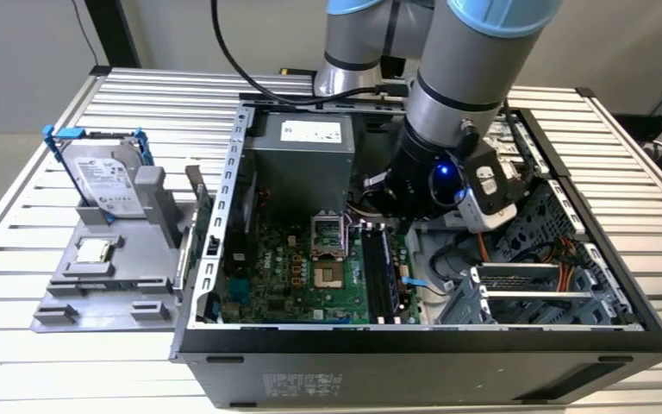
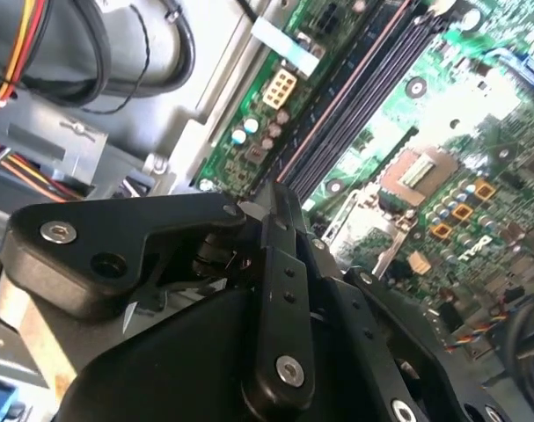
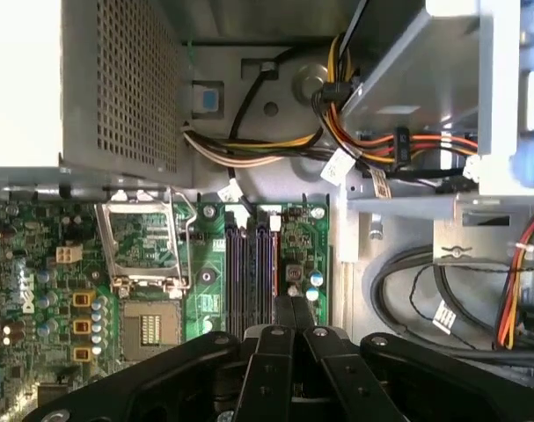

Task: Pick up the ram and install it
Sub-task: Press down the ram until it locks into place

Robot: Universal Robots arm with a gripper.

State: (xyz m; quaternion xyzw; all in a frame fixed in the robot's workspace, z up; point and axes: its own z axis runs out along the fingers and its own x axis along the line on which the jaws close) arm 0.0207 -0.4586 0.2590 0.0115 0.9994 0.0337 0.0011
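The gripper is hovering over the motherboard's memory slots, fingers pressed together on nothing, the ram sitting edge-on, already in its slots

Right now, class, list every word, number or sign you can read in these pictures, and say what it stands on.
White label on the hard drive, exterior view: print too small to read.
White sticker on the power supply, exterior view: print too small to read.
White cable tags, first wrist view: blurred, unreadable.
Motherboard, first wrist view and exterior view: "DELL".
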